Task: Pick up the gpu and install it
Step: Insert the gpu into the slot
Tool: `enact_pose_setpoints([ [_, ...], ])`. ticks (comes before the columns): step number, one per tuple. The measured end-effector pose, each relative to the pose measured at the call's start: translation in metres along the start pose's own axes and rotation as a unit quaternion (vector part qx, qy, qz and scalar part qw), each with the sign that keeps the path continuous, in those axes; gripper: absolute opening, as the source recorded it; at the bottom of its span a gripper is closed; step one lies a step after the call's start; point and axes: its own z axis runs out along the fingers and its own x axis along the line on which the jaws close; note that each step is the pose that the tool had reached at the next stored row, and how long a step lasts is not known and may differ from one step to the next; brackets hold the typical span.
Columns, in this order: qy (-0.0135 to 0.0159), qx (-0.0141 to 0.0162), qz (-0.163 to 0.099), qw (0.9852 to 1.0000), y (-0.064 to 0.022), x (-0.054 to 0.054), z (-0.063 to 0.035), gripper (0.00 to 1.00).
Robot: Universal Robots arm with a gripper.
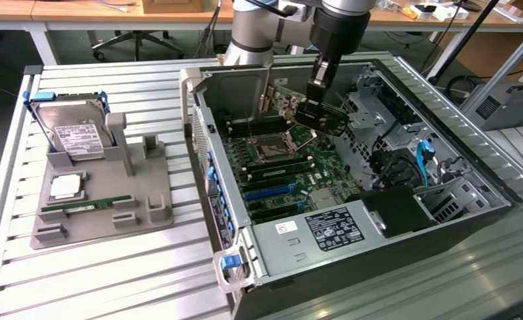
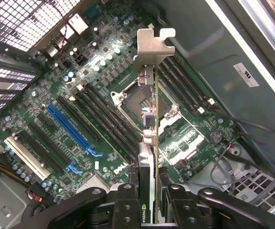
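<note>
Grips the gpu (image 2: 150,114) on edge in the clenched hand (image 2: 148,202). Holds it inside the open computer case (image 1: 475,167), above the motherboard (image 2: 80,95), right over the bare processor socket (image 2: 127,100), silvery bracket (image 2: 154,45) at the far end. Leaves the long blue slot (image 2: 68,126) off to one side, untouched.

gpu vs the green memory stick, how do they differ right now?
Held vs parked: the thin dark gpu card with silvery bracket hangs on edge in the hand over the motherboard; the narrow green memory stick rests in the grey holder outside the case. Gpu is broader; stick slimmer. Both are thin boards.
</note>
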Motion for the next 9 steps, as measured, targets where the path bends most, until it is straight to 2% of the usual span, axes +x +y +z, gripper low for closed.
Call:
enact_pose_setpoints([
  [9,-0.0012,-0.0006,-0.029,0.9996,0.0,0.0,0.0002,0.27],
])
